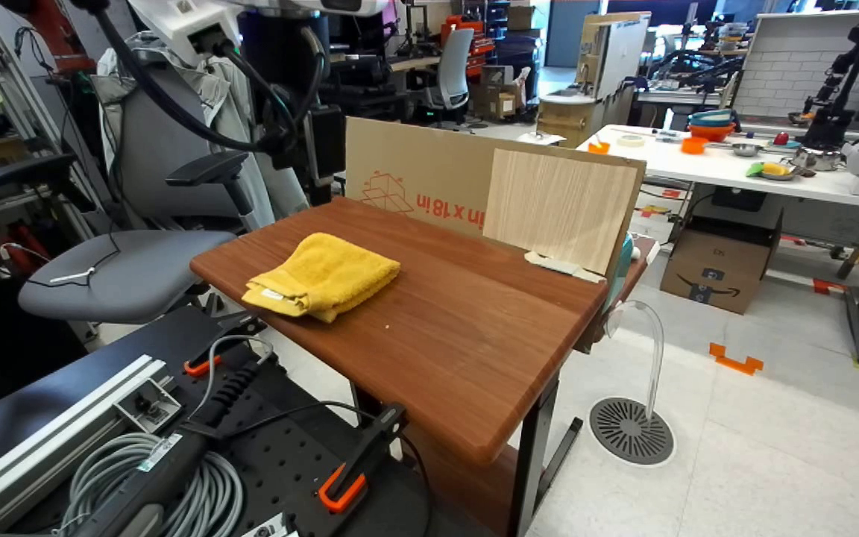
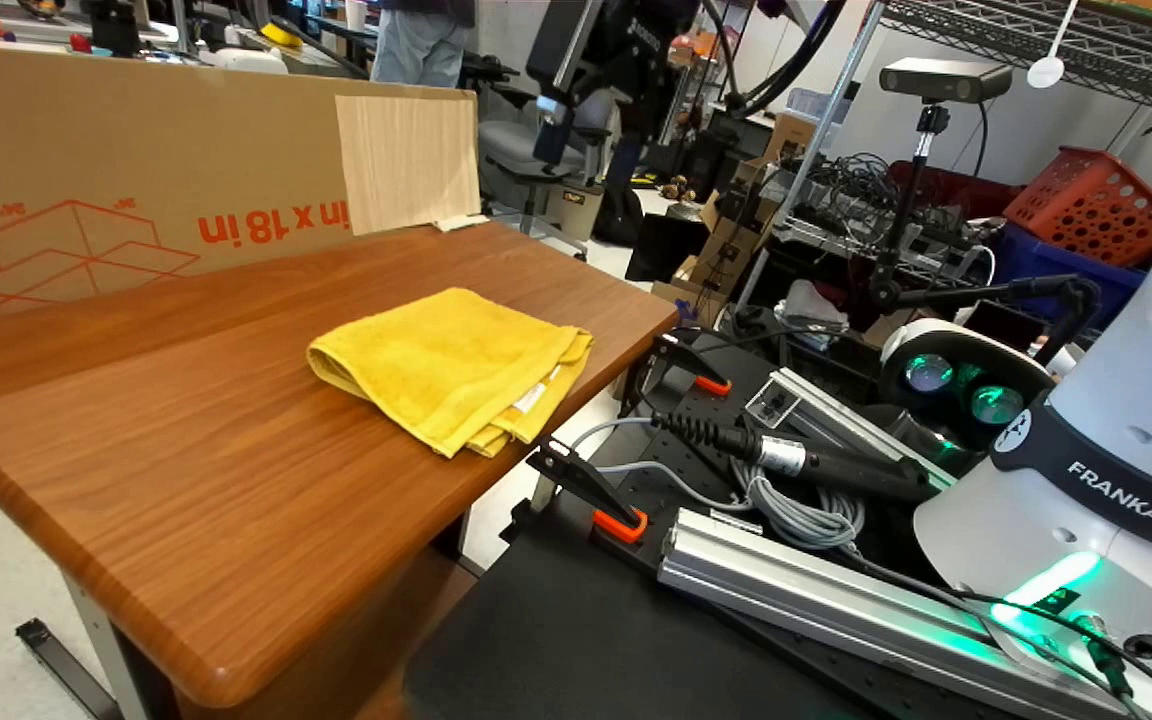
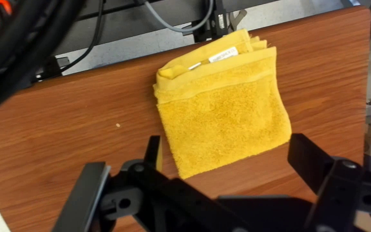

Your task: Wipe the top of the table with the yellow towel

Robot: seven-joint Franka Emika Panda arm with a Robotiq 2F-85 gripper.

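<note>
Closest in the wrist view, our gripper (image 3: pixel 227 151) hangs spread above the table (image 3: pixel 63 135); beyond it, the yellow towel (image 3: pixel 225 119) lies folded near the table's edge. We judge this the approach: next we should descend and pinch the towel before wiping.

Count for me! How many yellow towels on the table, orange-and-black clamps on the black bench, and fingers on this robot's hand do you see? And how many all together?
1 yellow towel
2 orange-and-black clamps
2 robot fingers
Total: 5
</note>
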